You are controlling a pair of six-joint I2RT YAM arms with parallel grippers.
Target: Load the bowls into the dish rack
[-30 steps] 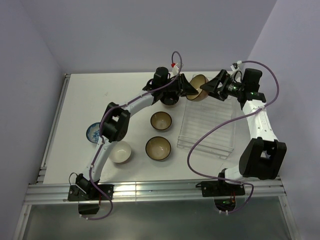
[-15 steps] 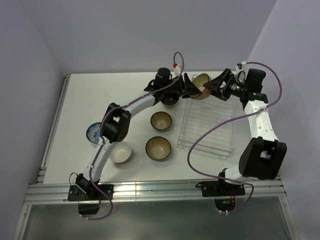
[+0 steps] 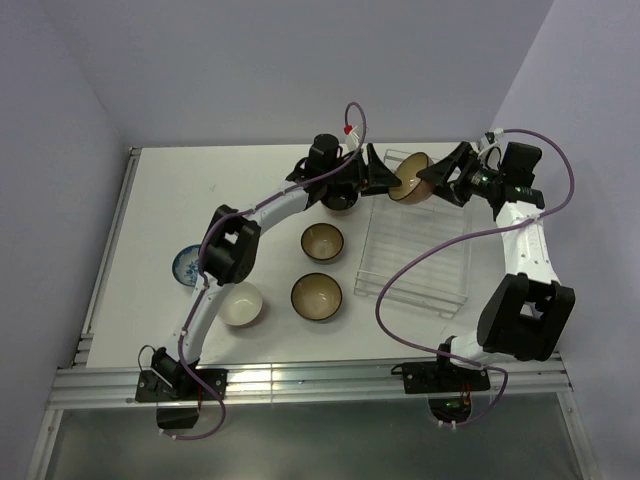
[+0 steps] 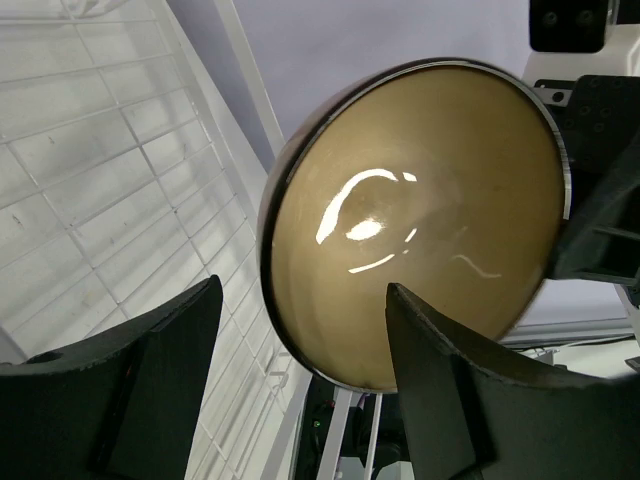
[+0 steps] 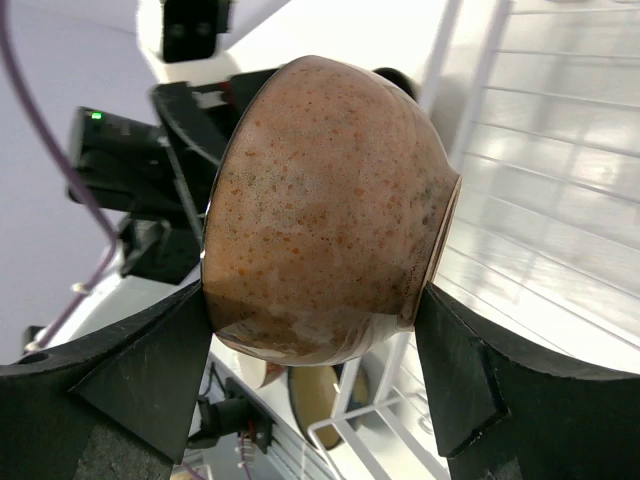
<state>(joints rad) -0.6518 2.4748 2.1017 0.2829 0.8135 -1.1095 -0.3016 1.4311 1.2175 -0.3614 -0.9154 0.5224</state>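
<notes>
The tan bowl [image 3: 411, 178] has slid right over the dish rack [image 3: 420, 262], right claw [image 3: 432, 180] clamped on it, left claw [image 3: 378, 177] gaping empty. Tilted on edge, it could slip out.

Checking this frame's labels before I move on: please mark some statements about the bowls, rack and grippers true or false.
1. The right gripper grips a speckled brown bowl. True.
2. That bowl lies flat on the table. False: it is tipped on its side, held over the far end of the dish rack.
3. The left gripper is shut on the blue-patterned bowl. False: it is open beside the held bowl, and the blue-patterned bowl sits on the table far to the left.
4. A far tan-inside bowl and a near tan-inside bowl sit on the table left of the rack. True.
</notes>
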